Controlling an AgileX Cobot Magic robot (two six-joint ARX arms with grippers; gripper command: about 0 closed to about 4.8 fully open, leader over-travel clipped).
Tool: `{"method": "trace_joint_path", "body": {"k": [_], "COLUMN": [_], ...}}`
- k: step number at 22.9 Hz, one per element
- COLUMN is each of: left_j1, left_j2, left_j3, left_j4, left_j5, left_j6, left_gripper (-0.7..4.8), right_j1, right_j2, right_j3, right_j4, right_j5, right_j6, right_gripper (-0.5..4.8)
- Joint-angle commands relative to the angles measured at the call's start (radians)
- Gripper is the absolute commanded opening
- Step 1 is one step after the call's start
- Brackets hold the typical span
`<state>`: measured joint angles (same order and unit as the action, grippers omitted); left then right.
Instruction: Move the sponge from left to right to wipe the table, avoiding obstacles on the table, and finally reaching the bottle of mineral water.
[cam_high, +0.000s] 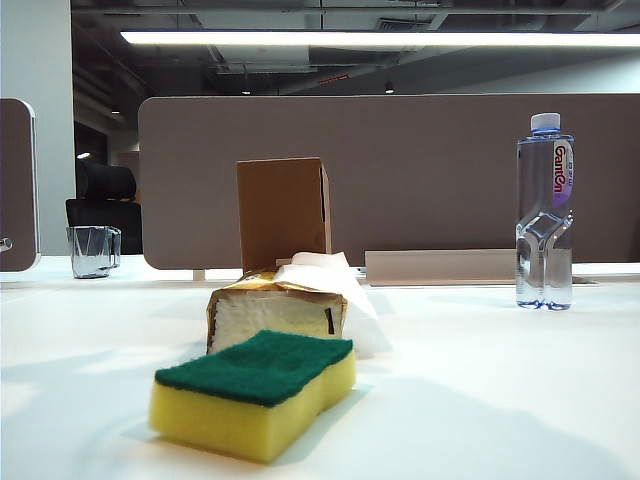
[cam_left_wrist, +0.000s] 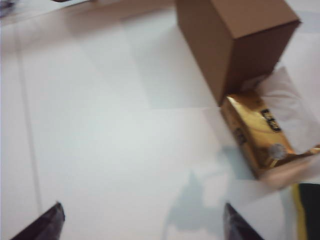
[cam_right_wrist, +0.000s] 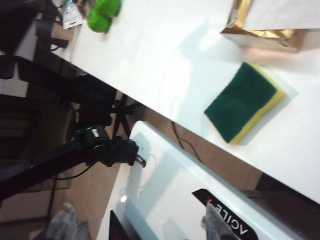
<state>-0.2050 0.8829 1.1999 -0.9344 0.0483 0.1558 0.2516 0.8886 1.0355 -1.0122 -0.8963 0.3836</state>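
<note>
Because the sponge lies free on the table just in front of the tissue pack, with the cardboard box upright behind it, a straight push rightward could clip the pack or tip the box, I judge. Left gripper hovers over bare table, fingers apart and empty, the sponge's edge beside one fingertip. Right gripper, fingers also spread, hangs off the table edge, well apart from the sponge; the bottle of mineral water stands far right
</note>
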Motion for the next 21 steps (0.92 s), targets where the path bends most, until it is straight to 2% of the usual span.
{"method": "trace_joint_path", "body": {"k": [1,4,6,10,14,18,21], "left_j1": [0.086,0.121,0.125,0.126,0.126,0.126,0.126], "left_j2": [-0.041,-0.079,-0.109,-0.179,-0.251,-0.283,-0.286], "left_j3": [0.040,0.046,0.046,0.046,0.046,0.046,0.046], "left_j4": [-0.036,-0.054,-0.098,-0.243,-0.315,-0.348,-0.375], "left_j5": [0.007,0.034,0.089,0.125,0.158,0.229,0.248], "left_j6": [0.021,0.012,-0.003,-0.023,-0.039,-0.053,-0.059], "left_gripper": [4.09,4.08,4.08,4.08,4.08,4.08,4.07], "right_j1": [0.000,0.000,0.000,0.018,0.134,0.289,0.363], "right_j2": [-0.003,-0.002,-0.002,-0.002,-0.002,0.010,0.071], "right_j3": [0.002,0.002,0.000,-0.041,-0.137,-0.237,-0.243], "right_j4": [0.003,0.004,0.003,-0.001,0.040,0.272,0.335], "right_j5": [0.031,0.043,0.049,0.049,0.077,0.172,0.242], "right_j6": [-0.015,-0.015,-0.015,-0.014,0.039,0.211,0.227], "right_gripper": [3.33,3.33,3.33,3.33,3.37,3.38,3.38]}}
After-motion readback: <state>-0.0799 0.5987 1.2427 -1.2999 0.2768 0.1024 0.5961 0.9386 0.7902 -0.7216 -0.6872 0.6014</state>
